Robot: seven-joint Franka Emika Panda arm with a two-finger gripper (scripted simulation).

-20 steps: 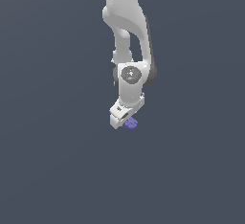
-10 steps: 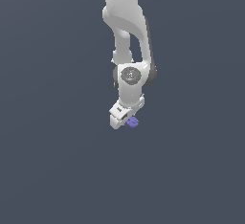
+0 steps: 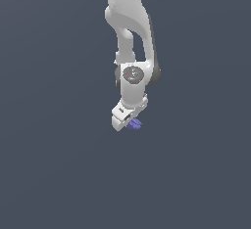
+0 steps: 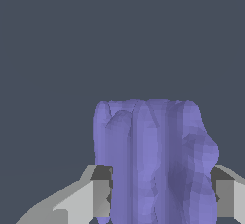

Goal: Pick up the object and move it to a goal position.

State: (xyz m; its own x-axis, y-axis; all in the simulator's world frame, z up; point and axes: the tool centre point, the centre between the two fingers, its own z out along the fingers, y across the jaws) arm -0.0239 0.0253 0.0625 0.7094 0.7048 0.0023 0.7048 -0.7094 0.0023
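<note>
Arm: the white robot arm point(image 3: 128, 42) comes down from the top of the exterior view, wrist bent, its end tilted toward that view's left.
Gripper: the gripper point(image 3: 130, 121) sits at the arm's lower end, against plain dark grey-blue.
Fingers: the two fingers point(image 4: 98, 189) are closed in on the purple piece, one on each flank, pads touching its sides.
Object: the purple-blue lumpy ridged piece point(image 3: 135, 124) is held between the fingers, poking out at the gripper's lower edge toward the exterior view's right; in the wrist view point(image 4: 153, 161) its ridges run lengthwise and it sticks out beyond the fingertips.
Surroundings: uniform dark background; no surface edge can be made out.
</note>
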